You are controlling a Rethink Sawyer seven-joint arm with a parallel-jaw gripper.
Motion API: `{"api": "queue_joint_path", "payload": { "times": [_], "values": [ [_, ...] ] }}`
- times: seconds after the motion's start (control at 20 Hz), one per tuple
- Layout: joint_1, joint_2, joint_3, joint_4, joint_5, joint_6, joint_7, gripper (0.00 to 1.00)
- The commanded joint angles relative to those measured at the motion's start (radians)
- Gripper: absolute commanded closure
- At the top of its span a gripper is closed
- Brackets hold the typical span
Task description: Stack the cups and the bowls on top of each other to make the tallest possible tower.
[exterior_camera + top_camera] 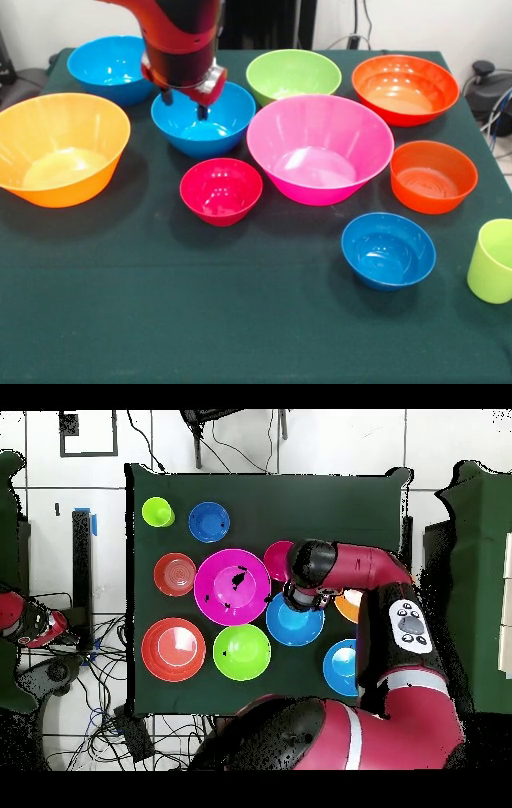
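Front view: gripper [185,103] hangs over the near rim of a medium blue bowl [204,120] | fingers [202,110] parted, holding nothing, tips just inside that rim | pink bowl [320,149] beside it | lime cup [492,262] well apart, nothing stacked

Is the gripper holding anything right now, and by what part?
Nothing. The gripper hangs open over the blue bowl, fingers clear of its rim.
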Motion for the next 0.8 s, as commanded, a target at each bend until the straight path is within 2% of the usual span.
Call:
{"api": "queue_joint_path", "payload": {
  "times": [0.05,0.25,0.6,0.8],
  "values": [
    [-0.052,0.039,0.062,0.036,-0.103,0.000,-0.254,0.00],
    [-0.071,0.059,0.086,0.014,-0.113,0.007,-0.279,0.00],
    [-0.084,0.075,0.112,0.007,-0.120,0.001,-0.263,0.00],
    [-0.107,0.094,0.139,0.026,-0.091,-0.045,-0.239,0.00]
  ]
}}
